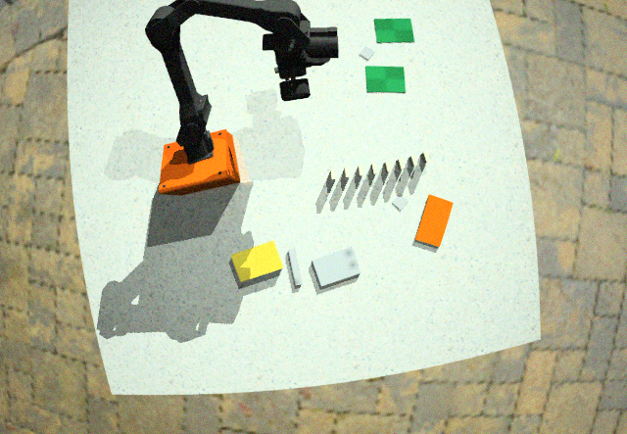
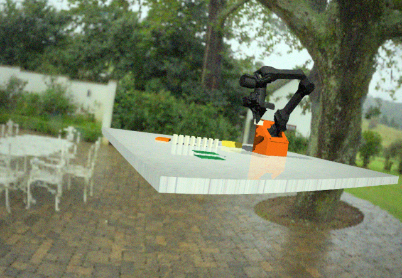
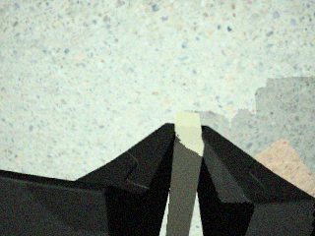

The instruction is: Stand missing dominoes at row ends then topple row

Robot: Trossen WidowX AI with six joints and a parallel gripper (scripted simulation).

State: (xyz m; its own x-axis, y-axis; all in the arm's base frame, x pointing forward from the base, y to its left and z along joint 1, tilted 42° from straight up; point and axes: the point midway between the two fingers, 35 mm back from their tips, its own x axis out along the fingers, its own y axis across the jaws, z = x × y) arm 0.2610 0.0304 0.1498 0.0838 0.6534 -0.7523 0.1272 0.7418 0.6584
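1. My gripper (image 1: pixel 295 96) (image 2: pixel 257 121) (image 3: pixel 185 136) pinches a pale domino (image 2: pixel 259 123) (image 3: pixel 187 157) between its fingertips, raised above the white table (image 1: pixel 430 317) (image 2: pixel 259 184) (image 3: pixel 89 74).
2. The row of dominoes (image 1: pixel 370 176) (image 2: pixel 193 141) stands upright, evenly spaced, well apart from my grip.
3. Two green patches (image 1: pixel 394 30) (image 1: pixel 385 79) (image 2: pixel 209 157) lie flat on the table.
4. Across the row from them, an orange block (image 1: pixel 434 220) (image 2: pixel 162 139) lies near its far end.
5. A yellow block (image 1: pixel 257 261) (image 2: pixel 231 144) lies beside a narrow pale piece (image 1: pixel 293 267).
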